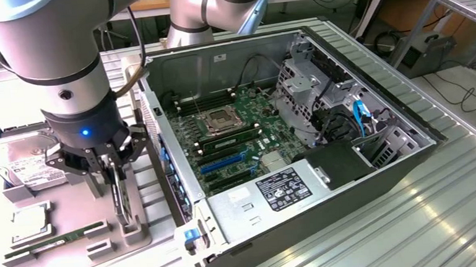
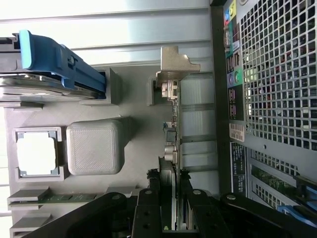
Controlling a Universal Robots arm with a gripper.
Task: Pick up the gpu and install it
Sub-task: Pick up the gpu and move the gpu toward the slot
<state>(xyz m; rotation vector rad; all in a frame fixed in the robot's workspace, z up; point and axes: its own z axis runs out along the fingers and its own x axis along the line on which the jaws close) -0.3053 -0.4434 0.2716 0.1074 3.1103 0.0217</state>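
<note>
- Exterior view: my arm is down over the grey holder tray (image 1: 73, 202) on the bench (image 1: 417, 222), at the exterior view's left of the open computer case (image 1: 389, 93).
- The pincer (image 1: 115, 178) straddles the top edge of the gpu (image 1: 124, 205), which stands on edge in its slot in the tray, just beside the case wall.
- On the same tray I see a hard drive (image 1: 24, 162) farther to the exterior view's left, with a processor (image 1: 30, 219) and a RAM stick (image 1: 54, 240) nearer the camera.
- The case lies on its side, with the motherboard (image 1: 237, 127) exposed and the power supply (image 1: 283, 189) at the near end.
- Wrist view: I look along the gpu (image 2: 171, 148) edge-on; its metal bracket (image 2: 174, 64) is at the far end, seated in the holder tray (image 2: 133, 148).
- The pincer (image 2: 171, 174) is at a narrow setting, one black finger (image 2: 154, 198) against each face of the card, clamped on it while the card sits in its slot.
- To one side of the card lie the hard drive (image 2: 49, 74) with blue rails, the processor (image 2: 37, 152) and the RAM stick (image 2: 54, 197); on the other side is the perforated rear of the computer case (image 2: 277, 74).
</note>
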